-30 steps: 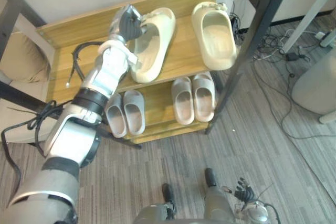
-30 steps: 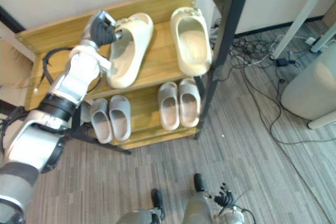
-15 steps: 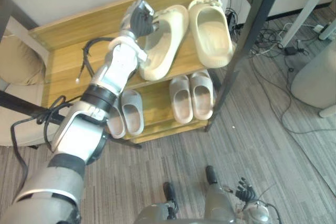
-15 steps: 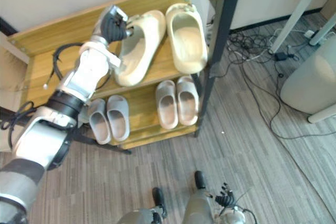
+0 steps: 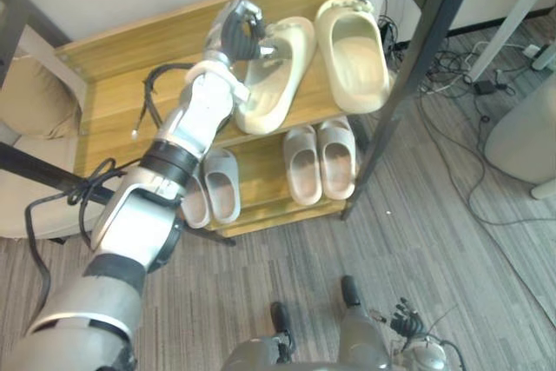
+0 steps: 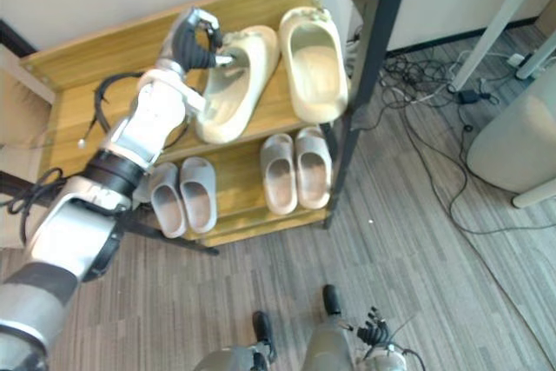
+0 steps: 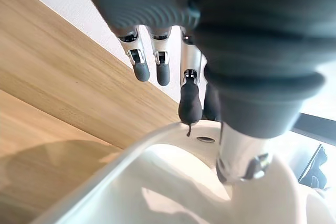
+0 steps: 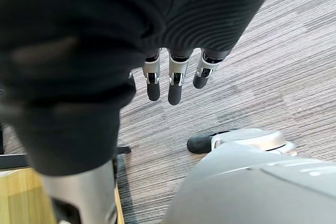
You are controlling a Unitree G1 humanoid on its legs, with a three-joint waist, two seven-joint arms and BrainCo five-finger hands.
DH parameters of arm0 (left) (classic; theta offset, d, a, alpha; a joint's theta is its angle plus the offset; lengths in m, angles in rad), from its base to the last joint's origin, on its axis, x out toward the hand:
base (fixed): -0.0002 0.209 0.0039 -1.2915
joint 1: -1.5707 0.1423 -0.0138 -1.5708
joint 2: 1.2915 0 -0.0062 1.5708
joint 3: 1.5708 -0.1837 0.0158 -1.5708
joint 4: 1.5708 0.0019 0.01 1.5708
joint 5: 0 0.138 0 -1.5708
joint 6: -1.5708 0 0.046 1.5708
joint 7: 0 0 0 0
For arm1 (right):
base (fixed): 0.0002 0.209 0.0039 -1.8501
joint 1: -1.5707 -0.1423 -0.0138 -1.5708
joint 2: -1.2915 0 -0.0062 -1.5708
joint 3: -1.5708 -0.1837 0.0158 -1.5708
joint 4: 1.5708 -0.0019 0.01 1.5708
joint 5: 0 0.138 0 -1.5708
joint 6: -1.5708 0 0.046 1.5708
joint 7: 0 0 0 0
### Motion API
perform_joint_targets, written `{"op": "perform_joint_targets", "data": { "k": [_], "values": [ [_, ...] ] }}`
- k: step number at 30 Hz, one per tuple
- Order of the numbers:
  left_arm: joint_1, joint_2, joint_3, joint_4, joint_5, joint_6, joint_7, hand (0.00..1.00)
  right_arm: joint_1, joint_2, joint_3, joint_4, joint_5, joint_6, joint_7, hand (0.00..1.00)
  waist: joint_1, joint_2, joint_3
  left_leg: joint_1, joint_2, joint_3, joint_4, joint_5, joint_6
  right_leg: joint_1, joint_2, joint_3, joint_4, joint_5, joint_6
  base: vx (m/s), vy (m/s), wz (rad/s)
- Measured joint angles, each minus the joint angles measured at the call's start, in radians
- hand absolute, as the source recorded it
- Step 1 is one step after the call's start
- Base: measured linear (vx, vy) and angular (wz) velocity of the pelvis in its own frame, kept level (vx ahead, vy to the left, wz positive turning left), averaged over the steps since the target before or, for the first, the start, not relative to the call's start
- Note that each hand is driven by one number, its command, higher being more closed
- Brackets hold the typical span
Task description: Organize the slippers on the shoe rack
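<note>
On the top shelf of the shoe rack [image 5: 113,93], at about 11 o'clock in the head view, the left hand [image 5: 236,32] is letting go of the far end of the left cream slipper [image 5: 276,76]. The wrist view shows a dark fingertip [image 7: 190,106] on the rim and the thumb down inside by the strap. That reads as a release at the rim, with the other fingers loose past it over the back panel. The slipper lies skewed, far end toward 1 o'clock, near end seemingly a bit over the shelf's front edge. Its mate, the right cream slipper [image 5: 352,54], sits just beside at 1 o'clock, roughly straight, near end also at the edge. Two pairs of grey slippers [image 5: 304,167] are lined up on the lower shelf, toward 6 o'clock. The right hand [image 5: 401,317] is low at 5 o'clock, fingers [image 8: 176,85] hanging relaxed over the floor, holding nothing.

Handling, judged: a moulded foam slide, light, one piece, springy rather than floppy, nothing to break. The smooth skin may slip in a fingertip pinch. The rim or strap is the best hold, and it should pivot easily on the wood. Likely job: swing it parallel to its mate and push both back.

Surface: smooth wood-look shelf, low friction, with the back panel as a stop. Room: a black post [image 5: 417,67] close at the rack's 3 o'clock end limits sideways swing. Beyond it is grey carpet floor [image 5: 434,241] with loose cables [image 5: 469,76].
</note>
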Motion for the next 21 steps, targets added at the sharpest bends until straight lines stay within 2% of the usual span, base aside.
{"op": "perform_joint_targets", "data": {
  "k": [7, 12, 17, 21],
  "values": [
    [0.000, -0.002, 0.038, -0.015, -0.043, -0.002, 0.024, 0.00, -0.009, -0.005, 0.002, 0.021, -0.001, 0.000, 0.000, 0.00, 0.000, -0.001, 0.004, 0.007, -0.003, -0.014, -0.015, 0.005, 0.005, 0.015, -0.002, -0.010, -0.017, 0.005, 0.001, 0.00, -0.003, 0.05],
    [0.006, -0.003, 0.057, -0.123, -0.099, -0.013, 0.051, 0.00, -0.022, -0.005, 0.005, 0.043, -0.002, 0.001, 0.000, 0.00, 0.002, -0.002, 0.004, 0.014, -0.004, -0.040, -0.015, 0.006, 0.005, 0.042, -0.004, -0.037, -0.033, 0.005, 0.001, 0.02, -0.010, 0.14],
    [0.128, -0.003, 0.134, -0.298, -0.161, -0.043, 0.094, 0.00, -0.053, -0.010, 0.013, 0.073, -0.004, 0.002, 0.000, 0.00, 0.004, -0.002, 0.004, 0.014, -0.003, -0.049, -0.015, 0.008, 0.005, 0.048, -0.004, -0.047, -0.034, 0.005, 0.001, -0.01, -0.009, 0.06],
    [0.300, -0.011, 0.193, -0.421, -0.227, -0.059, 0.097, 0.00, -0.053, -0.010, 0.016, 0.079, -0.021, 0.002, -0.001, 0.00, 0.005, -0.003, 0.004, 0.023, -0.003, -0.062, -0.015, 0.010, 0.004, 0.070, -0.004, -0.060, -0.047, 0.006, 0.000, -0.02, -0.013, 0.10]
  ]
}}
